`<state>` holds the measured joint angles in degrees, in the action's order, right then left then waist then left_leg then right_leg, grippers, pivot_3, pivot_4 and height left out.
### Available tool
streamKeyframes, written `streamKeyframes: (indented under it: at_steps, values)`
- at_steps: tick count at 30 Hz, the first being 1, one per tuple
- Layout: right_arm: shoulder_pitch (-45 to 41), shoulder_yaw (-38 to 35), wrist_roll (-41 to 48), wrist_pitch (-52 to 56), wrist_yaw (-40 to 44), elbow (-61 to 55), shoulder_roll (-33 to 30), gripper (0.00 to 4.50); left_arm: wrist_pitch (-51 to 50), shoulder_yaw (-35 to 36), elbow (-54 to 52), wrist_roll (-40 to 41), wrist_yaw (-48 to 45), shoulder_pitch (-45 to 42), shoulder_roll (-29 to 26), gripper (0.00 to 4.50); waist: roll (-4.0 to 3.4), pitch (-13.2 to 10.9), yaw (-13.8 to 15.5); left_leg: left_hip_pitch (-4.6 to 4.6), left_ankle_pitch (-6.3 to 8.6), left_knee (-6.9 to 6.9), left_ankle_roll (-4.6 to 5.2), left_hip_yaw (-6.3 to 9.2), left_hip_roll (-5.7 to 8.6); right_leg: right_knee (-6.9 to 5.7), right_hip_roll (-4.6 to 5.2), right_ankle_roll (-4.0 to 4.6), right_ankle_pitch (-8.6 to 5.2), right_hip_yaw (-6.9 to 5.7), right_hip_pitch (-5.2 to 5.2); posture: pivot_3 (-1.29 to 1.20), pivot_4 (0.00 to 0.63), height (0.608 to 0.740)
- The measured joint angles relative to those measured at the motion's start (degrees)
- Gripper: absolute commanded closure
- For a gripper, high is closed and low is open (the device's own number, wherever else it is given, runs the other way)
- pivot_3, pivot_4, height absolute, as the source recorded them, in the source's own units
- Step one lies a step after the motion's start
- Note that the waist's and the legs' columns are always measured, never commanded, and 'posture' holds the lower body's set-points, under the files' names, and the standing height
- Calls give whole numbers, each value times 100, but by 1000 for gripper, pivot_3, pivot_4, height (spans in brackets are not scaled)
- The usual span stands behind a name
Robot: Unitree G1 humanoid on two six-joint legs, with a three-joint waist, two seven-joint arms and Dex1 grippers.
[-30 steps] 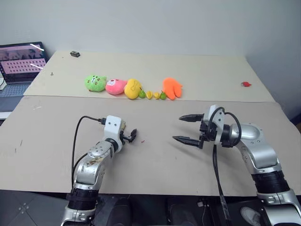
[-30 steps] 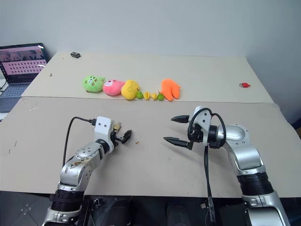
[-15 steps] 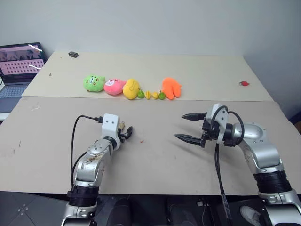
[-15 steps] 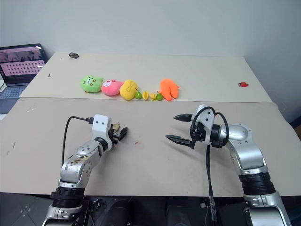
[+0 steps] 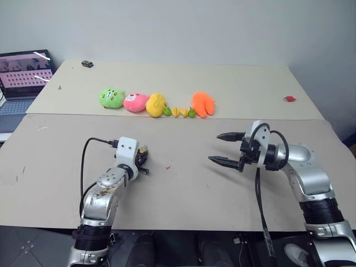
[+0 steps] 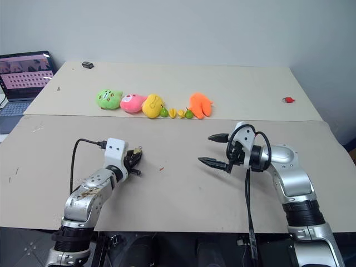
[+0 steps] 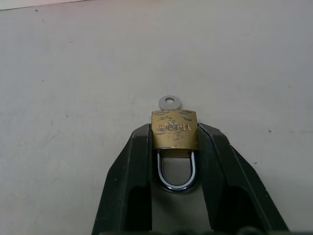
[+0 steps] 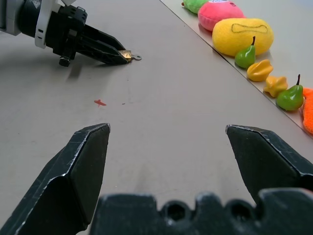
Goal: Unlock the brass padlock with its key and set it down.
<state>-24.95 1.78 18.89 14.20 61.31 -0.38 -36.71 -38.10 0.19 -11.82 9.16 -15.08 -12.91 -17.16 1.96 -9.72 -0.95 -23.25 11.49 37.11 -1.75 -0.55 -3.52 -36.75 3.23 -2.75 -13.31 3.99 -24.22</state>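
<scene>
Your left gripper's (image 7: 174, 147) fingers (image 7: 133, 166) are clamped on the brass padlock (image 7: 174, 129), pinching its body from both sides just above the bench (image 5: 183, 189), shackle toward the wrist. The key (image 7: 169, 102) sticks out of the far end, seated in the lock. Your right gripper (image 5: 225, 148) hangs well apart to the right, fingers spread wide and empty. The lock looks secured; next you'll need the right fingers on that key head to turn it.

Brass padlock (image 7: 174, 130) clamped, key (image 7: 169, 102) inserted.
</scene>
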Motion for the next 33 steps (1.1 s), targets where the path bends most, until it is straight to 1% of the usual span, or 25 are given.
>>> streamKeyframes:
  at_steps: [4, 6, 8, 10, 12, 15, 17, 19, 21, 23, 26, 29, 33]
  values:
    - [-93, 18, -69, -76, 5, 84, 7, 0, 569, 35, 328, 257, -775, 1, -163, 3713, 0, 0, 5, -2, 0, 0, 0, -1, -1, 0, 0, 1, 0, -1, -2, 0, 150, 722]
    - [-135, 125, -206, -240, 67, 125, 5, 0, 1458, 26, 565, 449, -1694, 74, -508, 3713, 0, 0, 2, -7, 0, -1, -1, -2, -3, 1, -1, 21, 9, -2, -9, 0, 150, 722]
    - [-131, 285, -466, -564, 156, 242, -67, 0, 2459, 97, 781, 584, -2646, 175, -972, 3713, -1, -1, -26, -6, 0, -5, -1, -7, -6, 1, -1, 41, 15, -1, -12, 0, 150, 722]
    - [-132, 396, -669, -841, 236, 365, -135, 0, 3183, 233, 1017, 728, -3292, 205, -1154, 3713, -1, -1, -10, -6, 0, -4, -1, -9, -5, 1, 2, 40, 14, -1, -11, 0, 150, 722]
    - [-132, 480, -770, -1116, 276, 384, -132, 0, 3683, 274, 1306, 824, -3754, 195, -1279, 3713, -1, -1, -3, -6, 0, -3, -1, -9, -6, 1, 1, 22, 3, -2, -10, 0, 150, 722]
    - [-198, 593, -1121, -1903, 148, 492, -9, 0, 4159, 263, 1584, 942, -4383, 123, -1342, 3713, -1, -1, 6, -7, 0, -2, -1, -10, -7, 1, 1, 3, -6, -2, -10, 0, 150, 722]
    - [-306, 714, -1435, -2547, 2, 577, 62, 0, 4036, 209, 1582, 1156, -4698, 5, -1368, 3713, -1, -1, 9, -9, 0, -2, -1, -10, -7, 1, 0, 2, -6, -3, -11, 0, 150, 722]
    - [-415, 823, -1817, -3286, -216, 674, 98, 0, 3602, 121, 1508, 1431, -4981, -117, -1475, 3713, -1, -1, 3, -8, 0, -3, -1, -10, -8, 0, -1, 1, -7, -3, -11, 0, 150, 722]
    - [-436, 922, -2113, -3921, -388, 786, 117, 0, 2861, 94, 1469, 1819, -5123, -286, -1525, 3713, 1, -2, 6, -9, 0, -3, -1, -9, -8, -1, -1, -1, -8, -3, -11, 0, 150, 722]
    - [-436, 1044, -2329, -4393, -518, 852, 155, 0, 2263, 80, 1434, 2123, -5227, -484, -1574, 3713, 1, -2, -3, -9, -1, -1, -1, -9, -7, -2, -1, -1, -7, -3, -11, 0, 150, 722]
    - [-435, 1153, -2523, -4893, -675, 901, 188, 0, 1799, -7, 1249, 2291, -5459, -689, -1672, 3713, 1, -2, -10, -7, -1, -1, -1, -9, -7, -2, -1, 1, -7, -2, -10, 0, 150, 722]
    - [-436, 1218, -2738, -5275, -855, 1085, 196, 0, 1748, -162, 1236, 2263, -5676, -846, -1669, 3713, 1, -3, -10, -4, -1, -1, -1, -9, -7, -3, -1, 3, -6, -2, -7, 0, 150, 722]
    - [-562, 1336, -2961, -5519, -1072, 1305, 250, 0, 2005, -367, 1288, 2099, -5987, -1023, -1669, 3713, 1, -3, -27, -3, -1, -2, -1, -9, -8, -5, -2, 19, 2, -1, -9, 0, 150, 722]
